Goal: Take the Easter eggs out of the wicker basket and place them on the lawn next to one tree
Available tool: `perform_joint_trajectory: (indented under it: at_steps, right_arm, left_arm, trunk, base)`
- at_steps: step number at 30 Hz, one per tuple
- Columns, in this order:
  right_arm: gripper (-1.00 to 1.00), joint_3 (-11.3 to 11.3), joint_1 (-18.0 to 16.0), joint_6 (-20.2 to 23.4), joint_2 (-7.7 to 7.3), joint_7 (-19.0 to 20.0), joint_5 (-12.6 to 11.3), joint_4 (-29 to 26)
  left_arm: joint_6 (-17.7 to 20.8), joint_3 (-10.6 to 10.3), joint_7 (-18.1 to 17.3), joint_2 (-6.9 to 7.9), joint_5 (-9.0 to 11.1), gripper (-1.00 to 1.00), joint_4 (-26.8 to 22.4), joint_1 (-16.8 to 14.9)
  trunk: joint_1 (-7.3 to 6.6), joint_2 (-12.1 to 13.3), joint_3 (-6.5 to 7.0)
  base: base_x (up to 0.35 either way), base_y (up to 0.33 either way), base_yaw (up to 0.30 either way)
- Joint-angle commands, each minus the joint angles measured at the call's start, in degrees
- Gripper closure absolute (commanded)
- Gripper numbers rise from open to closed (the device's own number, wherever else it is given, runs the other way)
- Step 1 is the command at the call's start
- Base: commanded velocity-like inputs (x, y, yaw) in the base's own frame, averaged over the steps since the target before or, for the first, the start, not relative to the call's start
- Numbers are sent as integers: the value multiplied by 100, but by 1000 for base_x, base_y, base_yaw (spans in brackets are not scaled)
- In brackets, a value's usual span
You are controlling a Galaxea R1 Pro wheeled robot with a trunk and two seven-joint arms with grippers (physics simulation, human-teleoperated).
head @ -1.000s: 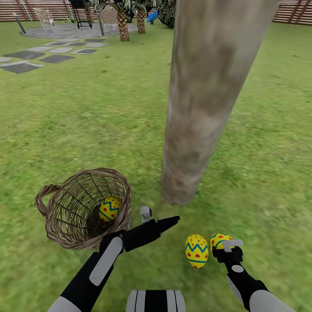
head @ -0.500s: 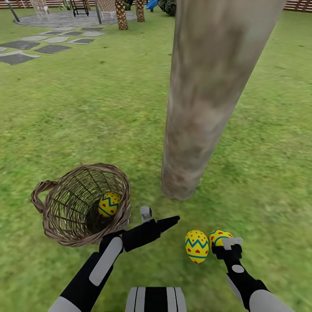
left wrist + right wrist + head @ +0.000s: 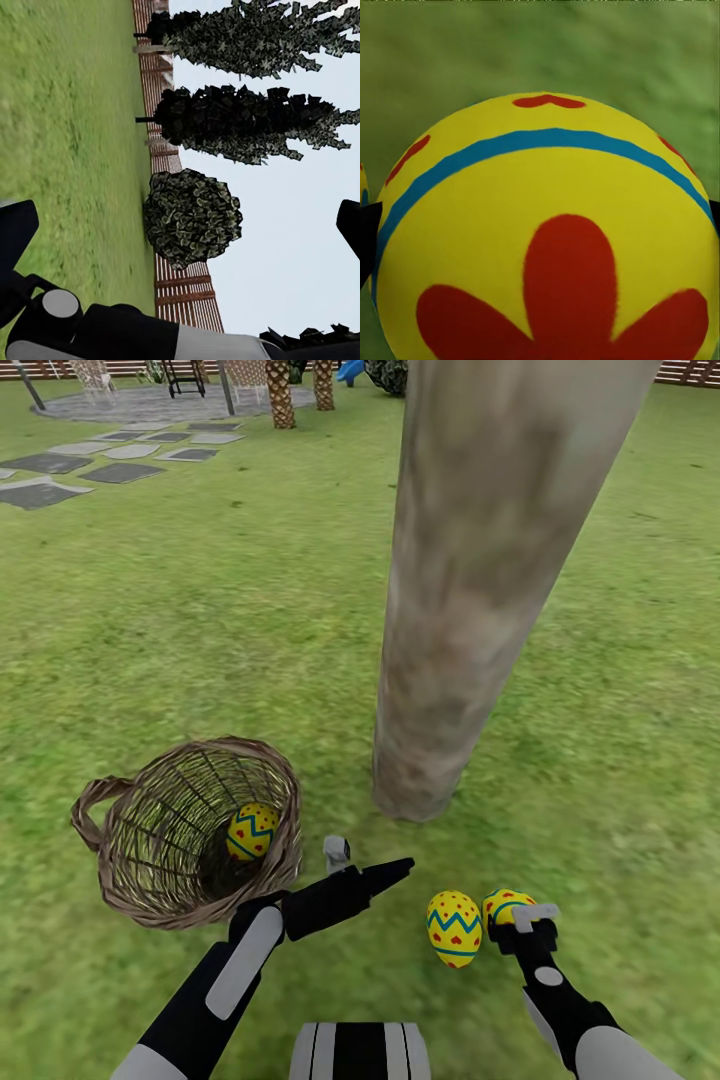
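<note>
Eggs: one (image 3: 252, 831) in basket (image 3: 130, 880), two (image 3: 454, 928) beside tree (image 3: 480, 590)

- The wicker basket (image 3: 190, 833), lower left of the head view, is woven brown cane with an open, rough weave and a matt look.
- The three Easter eggs (image 3: 454, 928) are smooth and painted: yellow with blue zigzags and red hearts; up close in the right wrist view, the egg (image 3: 547, 240) has an even, slightly satin surface.
- The tree (image 3: 478, 570) has a pale grey-brown mottled trunk, fairly smooth and matt.
- The lawn (image 3: 200, 610) is short mottled green grass, soft and dull.
- The stepping stones (image 3: 50, 465), upper left, look like flat grey matt stone.
- The fence (image 3: 176, 281) in the left wrist view is of reddish-brown slats, like wood.
- The arm shells look like smooth black and light grey plastic.
</note>
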Motion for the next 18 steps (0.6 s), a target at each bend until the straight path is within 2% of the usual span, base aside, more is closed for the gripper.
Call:
perform_joint_trajectory:
  at_steps: [1,12,18]
  right_arm:
    - [-100,-64,-2,276,0,-3,17,160]
    - [-100,-70,-2,312,-8,-4,10,123]
    - [-100,-73,-2,324,2,-3,10,120]
  left_arm:
    - [37,1,3,0,35,-100,1,-2]
    - [36,-3,4,-7,21,-100,10,5]
    - [45,-2,57,-9,16,-100,1,6]
  trunk:
    - [1,0,-4]
    - [1,0,-4]
    - [-14,8,129]
  base:
    - [0,0,0]
    - [0,0,0]
    - [0,0,0]
